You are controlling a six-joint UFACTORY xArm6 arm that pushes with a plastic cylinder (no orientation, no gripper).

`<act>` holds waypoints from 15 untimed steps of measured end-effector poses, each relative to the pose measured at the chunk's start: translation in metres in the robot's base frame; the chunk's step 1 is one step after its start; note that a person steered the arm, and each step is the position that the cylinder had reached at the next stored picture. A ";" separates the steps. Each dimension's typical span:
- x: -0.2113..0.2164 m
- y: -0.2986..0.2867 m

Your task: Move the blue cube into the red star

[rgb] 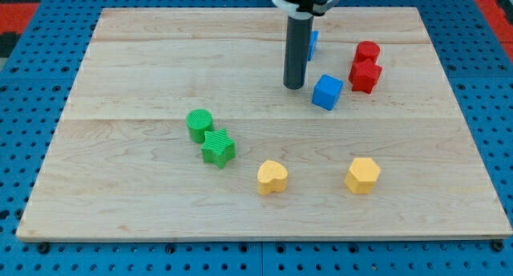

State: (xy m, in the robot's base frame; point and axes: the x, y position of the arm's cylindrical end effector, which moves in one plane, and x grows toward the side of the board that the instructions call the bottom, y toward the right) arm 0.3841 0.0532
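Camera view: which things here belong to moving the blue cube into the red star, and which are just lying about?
In the job:
- blue cube
- red star, to the cube's right
- my tip, just left of the cube

Lying about:
- red cylinder
- blue block behind the rod, shape hidden
- green cylinder
- green star
- yellow heart
- yellow hexagon

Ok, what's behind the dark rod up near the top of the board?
A blue block pokes out on the rod's right side. Only a sliver shows; the rod covers the rest, so I can't tell its shape. My tip sits left of the blue cube.
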 end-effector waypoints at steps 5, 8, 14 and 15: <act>0.049 0.053; 0.064 0.126; 0.025 0.171; 0.025 0.159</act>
State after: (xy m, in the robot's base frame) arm 0.4089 0.2121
